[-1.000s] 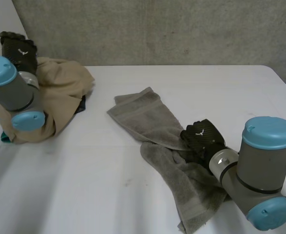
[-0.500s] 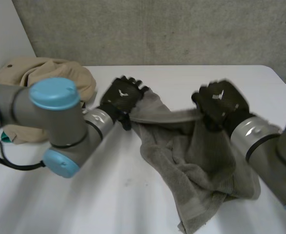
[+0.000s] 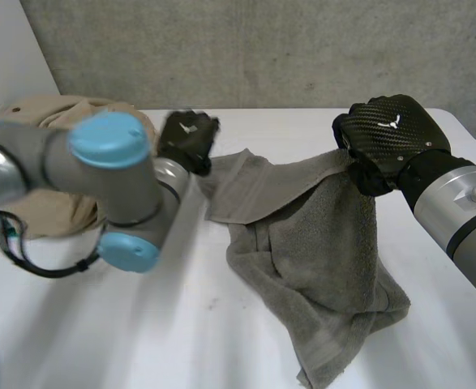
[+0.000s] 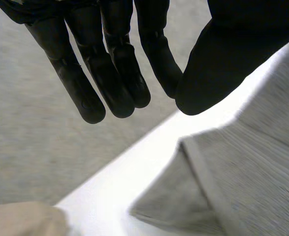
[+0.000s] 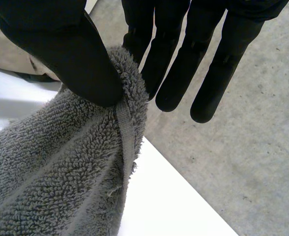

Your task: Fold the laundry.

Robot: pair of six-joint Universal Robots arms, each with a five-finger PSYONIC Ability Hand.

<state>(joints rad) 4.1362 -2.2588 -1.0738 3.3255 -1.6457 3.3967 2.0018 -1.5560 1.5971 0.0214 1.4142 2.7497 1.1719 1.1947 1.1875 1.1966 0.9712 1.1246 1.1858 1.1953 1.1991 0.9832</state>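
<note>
Now right hand [image 3: 388, 134] pinches the towel [image 3: 319, 243] higher; left hand [image 3: 187, 139] hovers closed.

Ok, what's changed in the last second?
The right hand pinched an edge of the grey towel and raised it off the table. The left hand swung from the tan clothes over to the towel's other corner, closed above it. The tan clothes and the towel's lower end stayed put.

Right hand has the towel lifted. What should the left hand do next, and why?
Probably open and lower the left hand and pinch the corner of the towel near its fingertips: the hand is closed, holding nothing, while the right hand pinches another edge aloft.
</note>
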